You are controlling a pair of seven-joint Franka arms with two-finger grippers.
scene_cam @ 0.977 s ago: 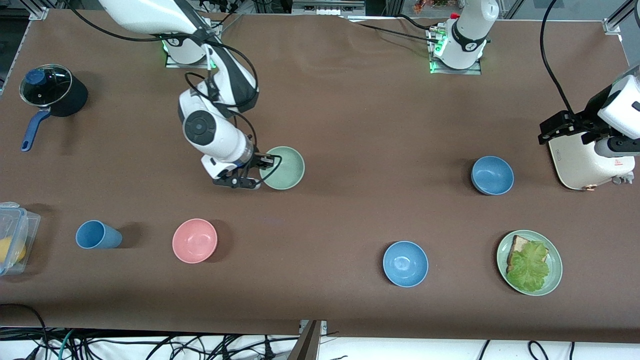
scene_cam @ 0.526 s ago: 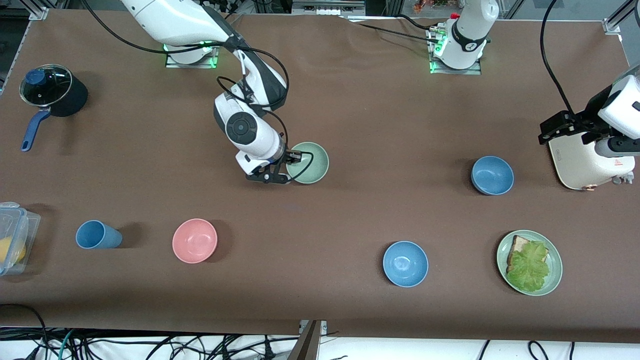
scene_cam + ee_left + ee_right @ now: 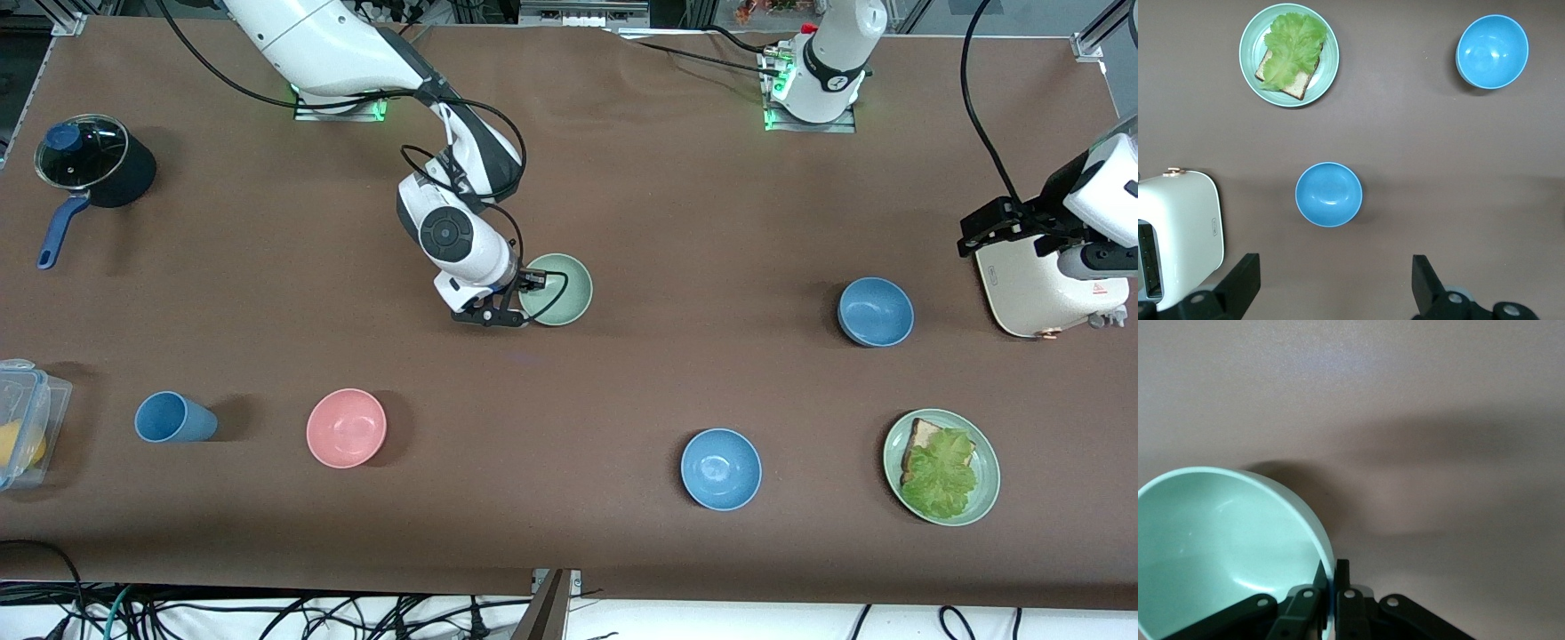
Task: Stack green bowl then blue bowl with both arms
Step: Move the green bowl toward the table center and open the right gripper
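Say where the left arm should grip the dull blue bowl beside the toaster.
Probably the rim, from straight above, one finger inside and one outside: the small round dull blue bowl sits upright and empty, with a thin wall. The open left end effector hangs nearby.

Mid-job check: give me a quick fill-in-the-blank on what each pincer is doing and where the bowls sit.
1. The right pincer is shut on the rim of the ____ bowl.
2. The left pincer hangs ____ above the toaster.
3. Beside the blue cup sits the ____ bowl.

Missing words: green; open; pink
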